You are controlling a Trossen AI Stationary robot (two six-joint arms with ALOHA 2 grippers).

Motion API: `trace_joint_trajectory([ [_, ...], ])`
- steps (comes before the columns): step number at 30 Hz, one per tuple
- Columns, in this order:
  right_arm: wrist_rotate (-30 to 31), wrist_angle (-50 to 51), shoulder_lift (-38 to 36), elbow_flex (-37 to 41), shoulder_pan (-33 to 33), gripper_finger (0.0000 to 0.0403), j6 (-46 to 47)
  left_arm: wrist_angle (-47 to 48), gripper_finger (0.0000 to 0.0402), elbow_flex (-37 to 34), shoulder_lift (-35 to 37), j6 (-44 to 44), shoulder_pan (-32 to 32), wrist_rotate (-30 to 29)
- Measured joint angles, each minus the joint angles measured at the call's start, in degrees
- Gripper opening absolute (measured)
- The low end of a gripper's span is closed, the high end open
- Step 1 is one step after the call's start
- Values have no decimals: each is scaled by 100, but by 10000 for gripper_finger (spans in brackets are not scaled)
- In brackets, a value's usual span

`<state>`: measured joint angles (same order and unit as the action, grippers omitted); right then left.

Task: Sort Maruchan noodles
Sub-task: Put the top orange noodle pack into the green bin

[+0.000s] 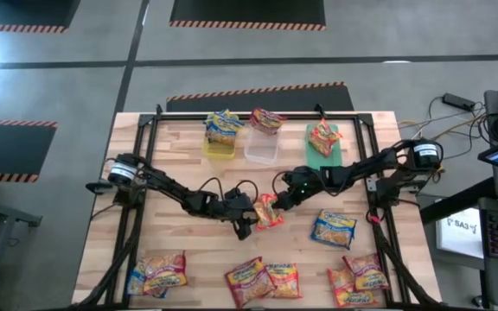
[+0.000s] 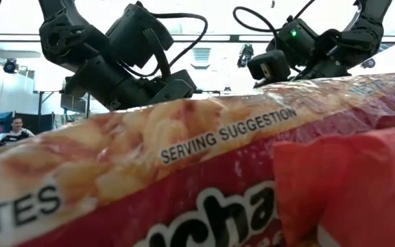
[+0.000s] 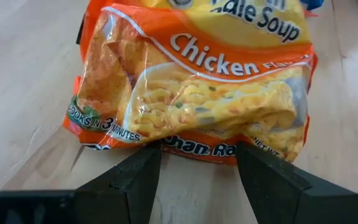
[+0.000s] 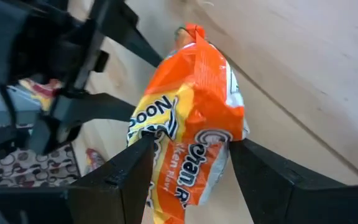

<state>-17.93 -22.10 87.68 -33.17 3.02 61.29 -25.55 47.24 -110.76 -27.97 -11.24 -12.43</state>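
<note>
An orange Maruchan chicken packet (image 1: 269, 212) is at the table's middle, between my two grippers. My right gripper (image 1: 278, 201) comes from the right and is part open around it (image 4: 191, 124). My left gripper (image 1: 249, 222) comes from the left and is open. Its two fingers (image 3: 138, 177) stand on either side of the packet's near edge (image 3: 197, 149); I cannot tell whether they touch it. Blue-and-yellow packets (image 1: 223, 125) lie in the yellow bin, a red one (image 1: 266, 119) on the clear bin and an orange one (image 1: 324, 136) in the green bin. My right gripper has its two fingers on either side of the orange packet, not yet pinching it, near the end that faces the gripper. The fingers come slanting down from the table's right side. The packet stands on edge and tilted, its far end (image 4: 194, 34) reaching toward my left gripper.
The yellow bin (image 1: 218, 149), clear bin (image 1: 261, 152) and green bin (image 1: 323, 152) stand in a row at the far edge. A blue packet (image 1: 334, 229) lies right of centre. Several loose packets (image 1: 158, 275) lie along the near edge. A red packet (image 2: 184, 185) fills the low view.
</note>
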Motion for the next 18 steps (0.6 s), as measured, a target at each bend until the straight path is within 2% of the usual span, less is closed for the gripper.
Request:
trace_joint_trajectory([
  [9,-33,-781,354,-2,-150,203,-77,-36,196,84,-2,46,9,0],
  [18,-51,-852,529,-4,-165,203,-124,-44,196,87,-2,44,10,-24],
])
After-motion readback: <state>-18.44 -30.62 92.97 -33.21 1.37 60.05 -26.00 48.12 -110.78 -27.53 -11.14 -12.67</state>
